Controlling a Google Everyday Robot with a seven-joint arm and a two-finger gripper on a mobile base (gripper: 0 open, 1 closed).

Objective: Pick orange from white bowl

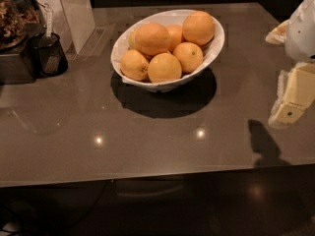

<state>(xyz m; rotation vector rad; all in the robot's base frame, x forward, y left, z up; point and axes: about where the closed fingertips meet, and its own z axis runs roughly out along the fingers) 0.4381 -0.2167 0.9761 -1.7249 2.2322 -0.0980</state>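
A wide white bowl [214, 45] stands on the grey counter at the back middle and holds several oranges. Two are the largest: one orange [152, 37] on top at the left and another [198, 27] at the back right. Smaller, paler ones lie in front of them. My gripper [289, 111] hangs at the right edge of the view, above the counter, well to the right of the bowl and a little nearer than it. It holds nothing that I can see. Its shadow falls on the counter below it.
A black cup [49, 55] with a utensil and a dark appliance [15, 38] stand at the back left. A pale upright panel [74, 11] stands behind them. The counter's front edge [147, 178] runs across the lower part of the view.
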